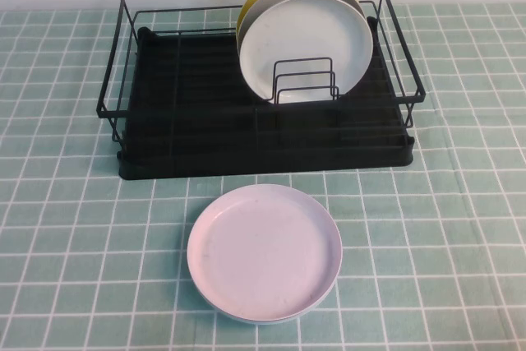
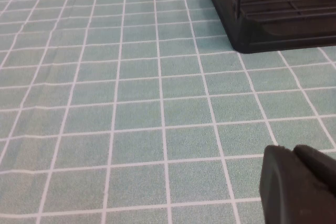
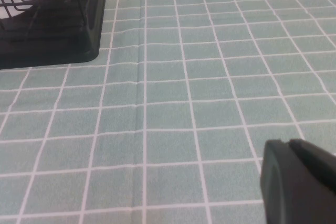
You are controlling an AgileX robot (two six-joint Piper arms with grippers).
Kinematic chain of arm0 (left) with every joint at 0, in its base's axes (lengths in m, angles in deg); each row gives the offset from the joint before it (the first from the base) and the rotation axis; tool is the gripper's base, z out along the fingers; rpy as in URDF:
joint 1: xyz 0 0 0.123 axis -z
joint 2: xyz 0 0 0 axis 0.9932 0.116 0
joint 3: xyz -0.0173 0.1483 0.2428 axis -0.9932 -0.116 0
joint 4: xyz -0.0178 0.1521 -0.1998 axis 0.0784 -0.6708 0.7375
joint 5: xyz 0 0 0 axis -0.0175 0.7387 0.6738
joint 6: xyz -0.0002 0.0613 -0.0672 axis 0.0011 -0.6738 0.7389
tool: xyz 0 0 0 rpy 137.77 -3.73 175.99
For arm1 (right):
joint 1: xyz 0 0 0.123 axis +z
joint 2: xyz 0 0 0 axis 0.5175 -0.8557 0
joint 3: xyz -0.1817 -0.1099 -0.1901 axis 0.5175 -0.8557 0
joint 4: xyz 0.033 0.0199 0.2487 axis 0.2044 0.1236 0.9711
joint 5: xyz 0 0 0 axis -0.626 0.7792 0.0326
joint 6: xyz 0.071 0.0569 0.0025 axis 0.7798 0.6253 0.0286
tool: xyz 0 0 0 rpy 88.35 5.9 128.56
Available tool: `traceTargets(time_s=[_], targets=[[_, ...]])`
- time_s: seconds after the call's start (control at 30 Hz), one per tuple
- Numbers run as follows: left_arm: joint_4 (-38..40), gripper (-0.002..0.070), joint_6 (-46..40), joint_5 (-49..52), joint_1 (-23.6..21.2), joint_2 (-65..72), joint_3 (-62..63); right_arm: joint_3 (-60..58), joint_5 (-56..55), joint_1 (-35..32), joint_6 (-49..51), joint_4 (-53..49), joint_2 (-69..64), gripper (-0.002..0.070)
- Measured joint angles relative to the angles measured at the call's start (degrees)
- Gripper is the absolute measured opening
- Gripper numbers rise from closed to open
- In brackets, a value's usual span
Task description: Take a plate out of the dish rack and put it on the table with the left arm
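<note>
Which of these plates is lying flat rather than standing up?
The pinkish-lilac white plate, flat on the table before the dish rack. The others stand upright inside. Both grippers hover aside.

The left wrist view looked down on the table (image 2: 131,103), its mint-green cloth crossed by a white grid of squares and lightly rippled along one side. A corner of the dish rack (image 2: 262,30) stood on the cloth at the frame's edge: the black tray base with its rounded corner, thin black wires running over it and one upright wire rising from it. Part of the left gripper (image 2: 299,184) showed as a dark rounded block in the near corner, above the cloth and well apart from the rack; possibly two fingers lay together there.
</note>
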Motion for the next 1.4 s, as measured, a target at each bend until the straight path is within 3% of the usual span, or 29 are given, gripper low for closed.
traceTargets(time_s=[1.1, 1.27, 1.4], targets=[[-0.27, -0.0004, 0.0, -0.09, 0.0, 0.0, 0.0, 0.0, 0.0, 0.0, 0.0, 0.0, 0.0, -0.0018], [7.74, -0.0004, 3.92, -2.17, 0.0, 0.0, -0.21, 0.0, 0.0, 0.0, 0.0, 0.0, 0.0, -0.0018], [21.2, -0.0004, 6.75, -6.25, 0.0, 0.0, -0.21, 0.0, 0.0, 0.0, 0.0, 0.0, 0.0, -0.0018]])
